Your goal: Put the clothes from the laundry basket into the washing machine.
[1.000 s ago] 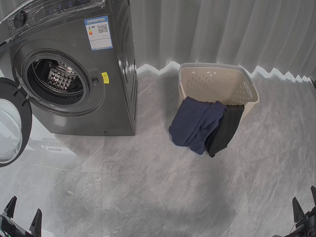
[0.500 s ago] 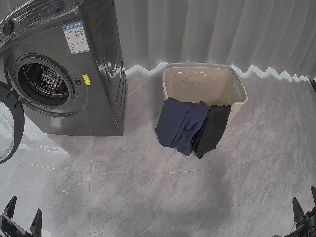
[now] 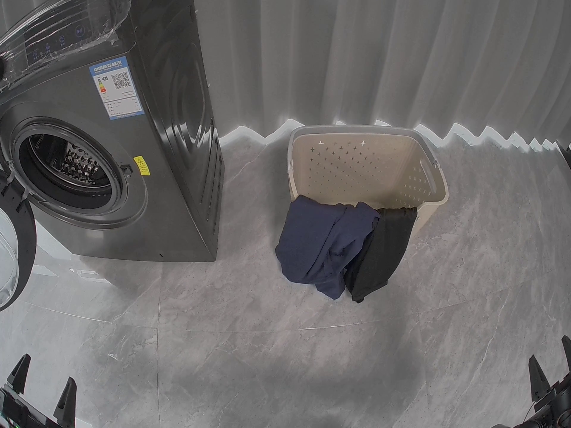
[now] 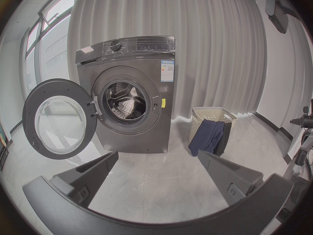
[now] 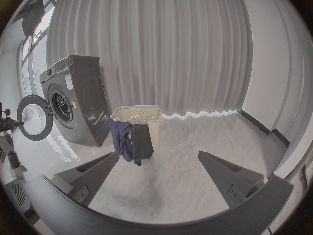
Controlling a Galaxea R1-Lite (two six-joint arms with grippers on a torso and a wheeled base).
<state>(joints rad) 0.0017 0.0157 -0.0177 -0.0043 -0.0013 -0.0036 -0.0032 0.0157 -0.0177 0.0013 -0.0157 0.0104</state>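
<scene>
A beige laundry basket [image 3: 426, 175] [image 4: 199, 114] [image 5: 148, 115] stands on the floor by the curtain. A navy garment [image 3: 318, 242] [image 4: 206, 137] [image 5: 119, 136] and a black garment [image 3: 380, 251] [image 4: 225, 137] [image 5: 141, 142] hang over its near rim. To its left is the grey washing machine [image 3: 172, 120] [image 4: 130, 95] [image 5: 78, 95] with its round door [image 3: 12, 251] [image 4: 60, 118] [image 5: 34, 116] swung open and the drum [image 3: 71, 164] bare. My left gripper [image 3: 41, 381] [image 4: 156, 167] is open and low at the near left. My right gripper [image 3: 550, 367] [image 5: 156, 168] is open at the near right. Both are far from the basket.
Grey marble floor [image 3: 267, 352] lies open between me and the basket. A grey pleated curtain [image 3: 369, 43] runs along the back. A dark skirting and white wall [image 5: 270, 92] stand off to the right.
The whole head view has shifted: the washing machine and basket sit further left in the picture, so the camera has turned right. Neither gripper has changed.
</scene>
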